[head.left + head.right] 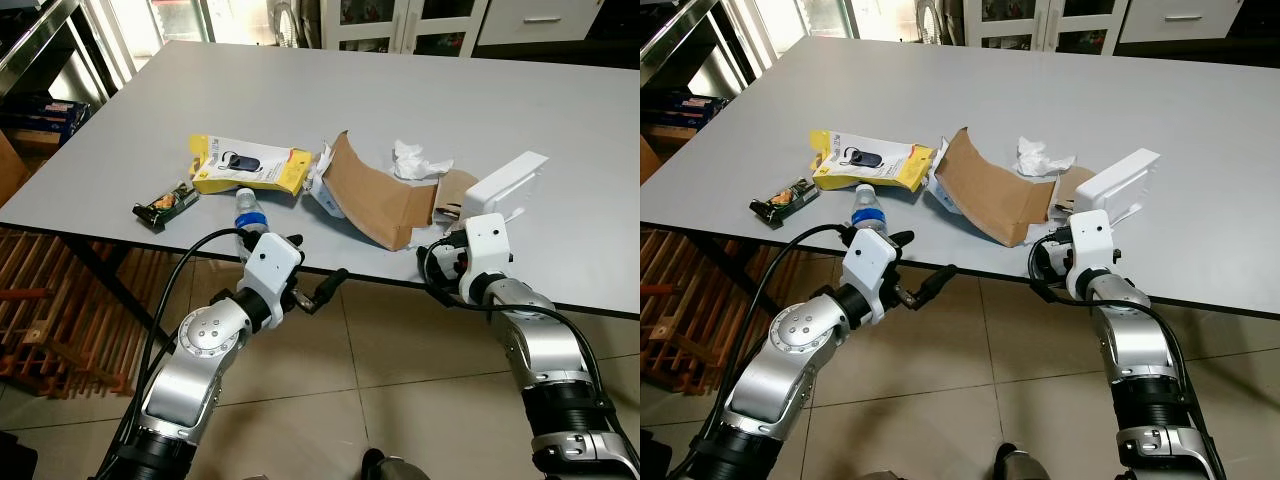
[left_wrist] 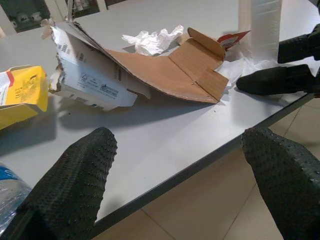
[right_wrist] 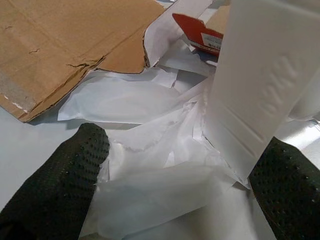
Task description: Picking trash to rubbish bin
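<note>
Both claws, left [image 1: 318, 288] and right [image 3: 175, 175], gape, the right one near torn cardboard [image 1: 375, 195], white paper [image 3: 150, 150] between its fingers.

Bottle [image 1: 245, 205] at table [image 1: 560, 130] edge, cardboard [image 1: 375, 195] to its right.

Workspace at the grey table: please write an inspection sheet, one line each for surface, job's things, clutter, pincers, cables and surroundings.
Surface: grey table, mostly bare at the far side.
Job's things: torn cardboard box, crumpled tissue, white paper wrapping, white plastic box, yellow package, snack bar wrapper, water bottle near the front edge.
Clutter: nothing seen beyond the trash.
Pincers: left pincer open, at the table's front edge beside the bottle; right pincer open, over the white paper wrapping beside the white plastic box.
Cables: black cable looping along the left arm.
Surroundings: tiled floor, white cabinets behind, wooden slats under the table.
</note>
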Tool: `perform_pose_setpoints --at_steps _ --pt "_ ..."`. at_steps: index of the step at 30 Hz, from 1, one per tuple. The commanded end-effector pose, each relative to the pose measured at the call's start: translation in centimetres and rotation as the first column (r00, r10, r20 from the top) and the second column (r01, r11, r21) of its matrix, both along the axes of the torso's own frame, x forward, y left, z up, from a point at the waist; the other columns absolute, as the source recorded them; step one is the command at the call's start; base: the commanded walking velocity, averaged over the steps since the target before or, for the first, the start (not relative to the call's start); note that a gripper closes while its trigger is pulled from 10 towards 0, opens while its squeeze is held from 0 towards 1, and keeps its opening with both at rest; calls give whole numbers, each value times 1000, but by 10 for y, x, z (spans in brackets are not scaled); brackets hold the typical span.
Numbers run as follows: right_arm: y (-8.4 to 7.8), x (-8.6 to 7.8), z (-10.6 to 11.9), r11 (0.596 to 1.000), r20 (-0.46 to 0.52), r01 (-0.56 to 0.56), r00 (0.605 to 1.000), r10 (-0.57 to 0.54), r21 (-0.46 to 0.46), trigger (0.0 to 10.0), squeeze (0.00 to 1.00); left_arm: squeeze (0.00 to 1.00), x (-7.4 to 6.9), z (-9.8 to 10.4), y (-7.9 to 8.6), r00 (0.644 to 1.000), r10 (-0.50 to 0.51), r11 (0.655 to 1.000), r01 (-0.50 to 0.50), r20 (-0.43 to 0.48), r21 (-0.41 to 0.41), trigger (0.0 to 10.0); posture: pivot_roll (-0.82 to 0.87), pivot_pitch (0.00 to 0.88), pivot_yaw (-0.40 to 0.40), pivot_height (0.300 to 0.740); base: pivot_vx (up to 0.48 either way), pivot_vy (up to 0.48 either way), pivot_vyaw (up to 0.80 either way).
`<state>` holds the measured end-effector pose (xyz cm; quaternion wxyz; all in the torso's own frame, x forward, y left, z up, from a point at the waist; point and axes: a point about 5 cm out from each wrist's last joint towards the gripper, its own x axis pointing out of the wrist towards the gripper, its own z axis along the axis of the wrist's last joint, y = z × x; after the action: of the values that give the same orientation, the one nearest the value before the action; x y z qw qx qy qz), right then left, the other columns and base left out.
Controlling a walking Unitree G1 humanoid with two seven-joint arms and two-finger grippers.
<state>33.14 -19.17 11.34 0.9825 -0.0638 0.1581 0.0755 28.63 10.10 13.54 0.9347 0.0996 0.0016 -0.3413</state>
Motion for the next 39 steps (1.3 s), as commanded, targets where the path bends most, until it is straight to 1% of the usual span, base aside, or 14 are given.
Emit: perform_pose_setpoints --at_steps 1,3,4,5,6,7,8,15,22,30,34,35,37,39 --pt "3 -3 -10 1000 -54 -15 998 15 0 10000 0 0 -2 0 -1 1000 -6 1000 6 2 10 10000 44 154 42 740 0 0 0" --pt "4 -4 -14 1000 -57 -19 998 19 -2 10000 0 0 -3 0 -1 1000 -3 1000 3 0 11 10000 44 154 36 740 0 0 0" --pt "4 -5 -14 1000 -58 -19 998 19 -2 7569 0 0 -3 0 -1 1000 -2 1000 2 0 11 10000 45 156 35 740 0 0 0" --pt "4 -5 -15 1000 -58 -19 998 19 -2 7569 0 0 -3 0 -1 1000 -2 1000 2 0 11 10000 45 156 35 740 0 0 0" --pt "5 -5 -16 1000 -54 -17 998 17 -2 1647 0 0 -3 -1 -1 1000 -1 1000 1 -1 12 10000 46 158 35 740 0 0 0" --pt "5 -5 -17 1000 -50 -16 999 16 -2 1647 0 0 -3 -1 -1 1000 -1 1000 1 -2 12 10000 46 158 35 740 0 0 0" --pt "6 -6 -18 1000 -47 -15 999 15 -3 0 0 0 -4 -1 -1 1000 -1 1000 1 -3 13 10000 48 159 36 740 0 0 0" --pt "11 -10 -28 1000 -18 3 1000 -4 -13 0 0 0 -5 -2 0 1000 2 1000 -2 -4 17 10000 54 164 39 740 0 0 0" --pt "12 -13 -33 1000 -22 19 1000 -20 -11 0 0 0 -5 -2 0 1000 1 1000 -1 -4 20 10000 54 163 38 740 0 0 0" --pt "10 -14 -30 998 30 58 998 -57 -32 0 0 0 -6 -3 -1 1000 1 1000 0 -5 21 10000 50 165 37 740 0 0 0" --pt "10 -14 -26 995 88 84 993 -79 -53 0 0 0 -7 -3 -2 1000 2 1000 -1 -4 23 10000 49 169 36 740 0 0 0" --pt "10 -13 -21 993 125 97 988 -88 -64 0 0 0 -7 -4 -2 1000 3 1000 -3 -4 23 10000 48 171 36 740 0 0 0" --pt "9 -12 -17 991 155 109 983 -96 -74 0 0 0 -7 -4 -1 1000 7 1000 -7 -2 24 10000 48 172 35 740 0 0 0" --pt "9 -12 -17 991 155 109 983 -96 -74 0 0 0 -7 -4 -1 1000 7 1000 -7 -2 24 10000 48 172 35 740 0 0 0"
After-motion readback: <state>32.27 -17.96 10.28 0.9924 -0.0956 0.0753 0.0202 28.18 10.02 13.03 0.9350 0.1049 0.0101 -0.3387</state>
